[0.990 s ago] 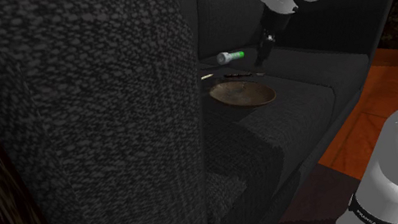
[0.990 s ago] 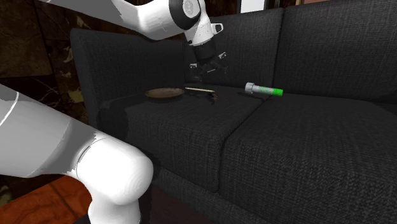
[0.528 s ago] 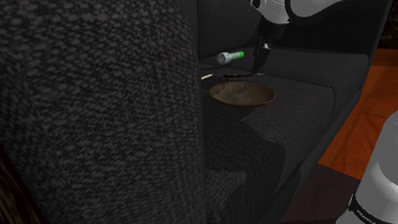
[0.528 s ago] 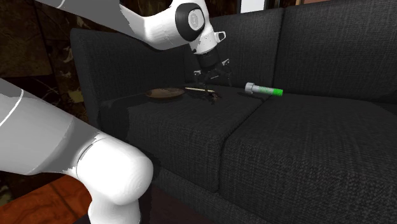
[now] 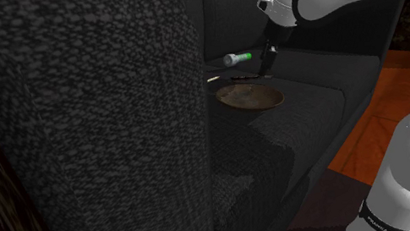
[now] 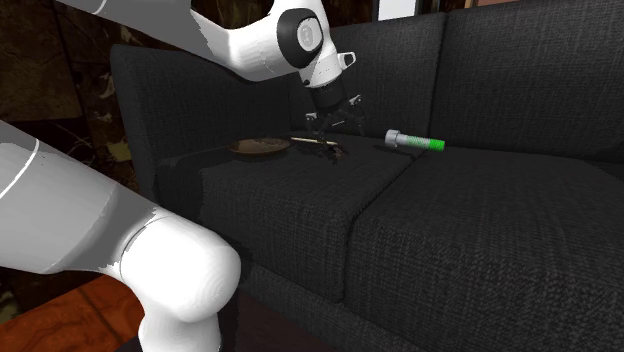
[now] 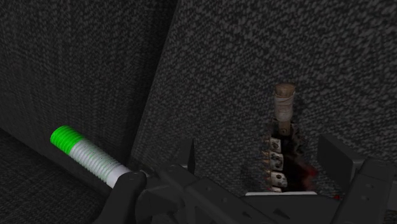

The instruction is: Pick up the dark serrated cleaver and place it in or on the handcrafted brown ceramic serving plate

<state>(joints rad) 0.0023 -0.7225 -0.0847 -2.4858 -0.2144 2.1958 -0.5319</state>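
A: Shoulder view: cleaver (image 5: pixel 249 79) lies on the sofa (image 5: pixel 314 88), twelve o'clock of the plate (image 5: pixel 249 99), jaws above.
B: Second exterior view?
A: Cleaver at three o'clock.
B: Wrist view: jaws spread, straddling it; off-centre closing may skid it.

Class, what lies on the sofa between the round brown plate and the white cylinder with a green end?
The second exterior view shows the dark serrated cleaver between brown plate and green-ended cylinder, the black pincer poised over it.

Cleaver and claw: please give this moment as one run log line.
phase: pre-grasp | claw: open, astride cleaver, not touching | cleaver: lying on sofa seat | brown plate: beside cleaver
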